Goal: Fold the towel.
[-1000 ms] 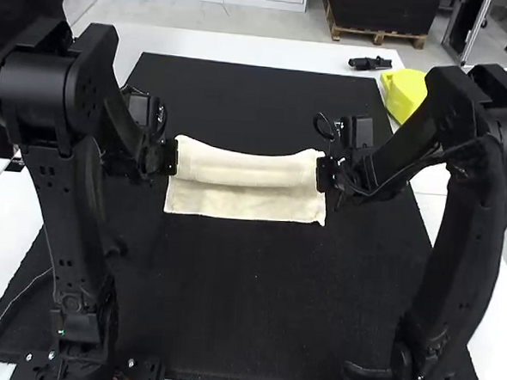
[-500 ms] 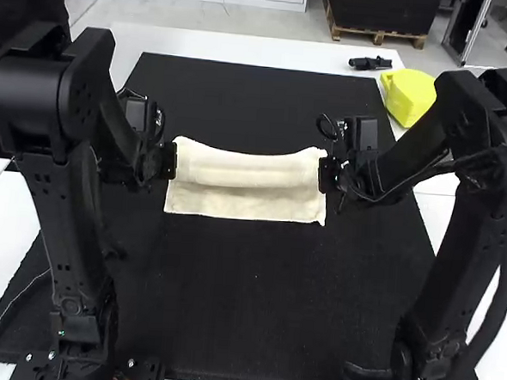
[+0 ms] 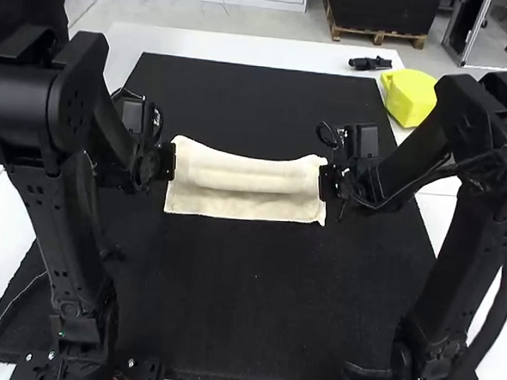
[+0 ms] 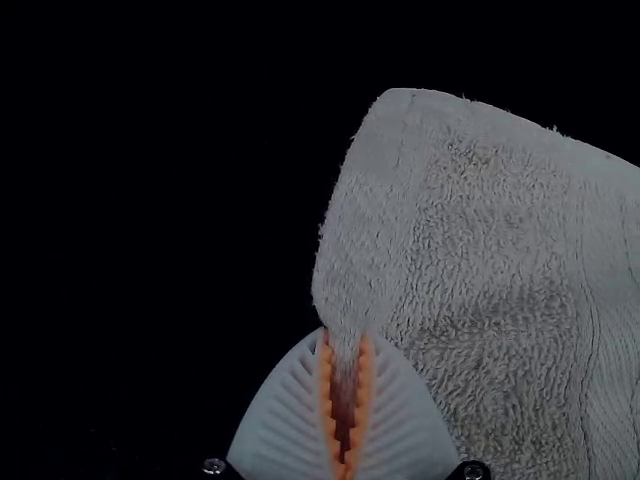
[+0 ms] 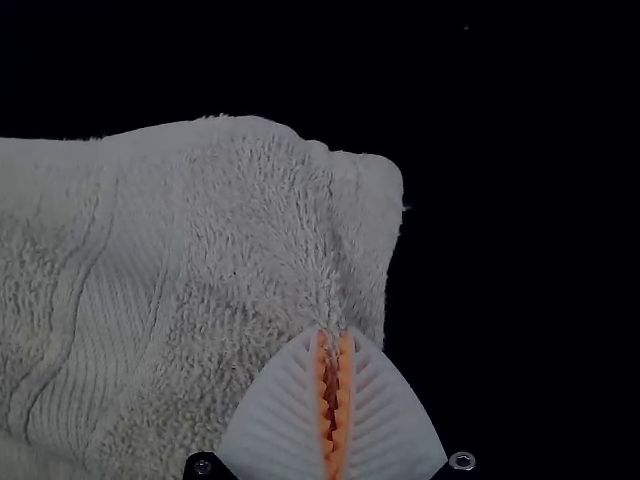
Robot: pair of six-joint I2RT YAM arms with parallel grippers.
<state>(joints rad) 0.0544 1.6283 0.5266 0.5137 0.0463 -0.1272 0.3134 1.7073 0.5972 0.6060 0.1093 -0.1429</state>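
The towel (image 3: 244, 208) is stretching between left gripper (image 3: 171, 162) and right gripper (image 3: 325, 179).
Both are pinching its opposite sides above the mat (image 3: 247, 293).

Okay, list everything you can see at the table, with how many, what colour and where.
Towel: one, cream, partly folded on the mat, between the grippers.
Mat: one, black, on the table.
Table: one, white, under the mat.
Rounded object: one, yellow, by the mat's far right corner.
Small object: one, black, beyond the mat, far right.
Arms: two, black, left and right.
Grippers: two, white ribbed fingers with orange pads, left and right, each pinching a towel end.
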